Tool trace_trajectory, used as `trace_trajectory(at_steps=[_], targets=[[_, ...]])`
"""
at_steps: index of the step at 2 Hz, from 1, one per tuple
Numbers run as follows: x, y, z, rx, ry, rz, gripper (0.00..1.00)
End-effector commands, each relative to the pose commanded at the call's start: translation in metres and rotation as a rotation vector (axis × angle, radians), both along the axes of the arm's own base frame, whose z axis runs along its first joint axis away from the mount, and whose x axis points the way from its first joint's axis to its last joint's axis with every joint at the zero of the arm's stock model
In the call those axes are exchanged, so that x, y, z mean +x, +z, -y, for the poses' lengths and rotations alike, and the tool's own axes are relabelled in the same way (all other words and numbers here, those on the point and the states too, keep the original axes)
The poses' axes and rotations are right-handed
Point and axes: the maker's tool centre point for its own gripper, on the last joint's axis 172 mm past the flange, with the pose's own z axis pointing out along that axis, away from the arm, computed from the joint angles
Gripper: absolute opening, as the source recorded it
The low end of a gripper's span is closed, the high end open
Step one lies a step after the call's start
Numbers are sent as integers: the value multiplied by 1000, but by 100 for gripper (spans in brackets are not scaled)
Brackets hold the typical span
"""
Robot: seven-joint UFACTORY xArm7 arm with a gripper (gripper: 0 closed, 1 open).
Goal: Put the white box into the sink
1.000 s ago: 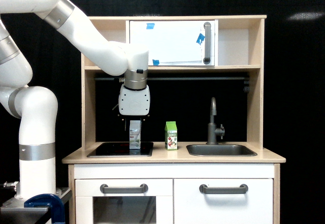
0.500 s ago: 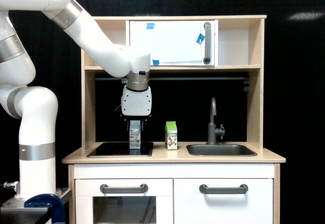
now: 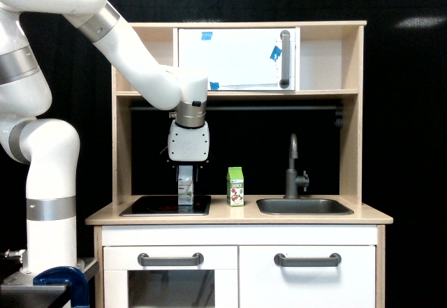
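Note:
The white box stands upright on the black stovetop, with a pale green and grey picture low on its front. My gripper hangs tilted over it. Its dark fingers reach down on either side of the box's gabled top, and the jaws look open, not pressed against the carton. The sink is a shallow dark grey basin set in the counter at the exterior view's right, with a tall faucet behind it. It is well apart from the gripper.
A green juice carton stands on the counter between the stovetop and the sink. A shelf and a dark rail run above the counter, and a white cabinet door sits higher up. Wooden side walls frame the space.
My gripper has shifted slightly toward the exterior view's right and lower, so its fingers now flank the top of the white box. The box has not moved.

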Motion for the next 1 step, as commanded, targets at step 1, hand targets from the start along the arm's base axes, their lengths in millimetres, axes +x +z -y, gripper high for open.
trace_trajectory(at_steps=[1], targets=[[1, -5, 0, 0, 0, 0, 0]])
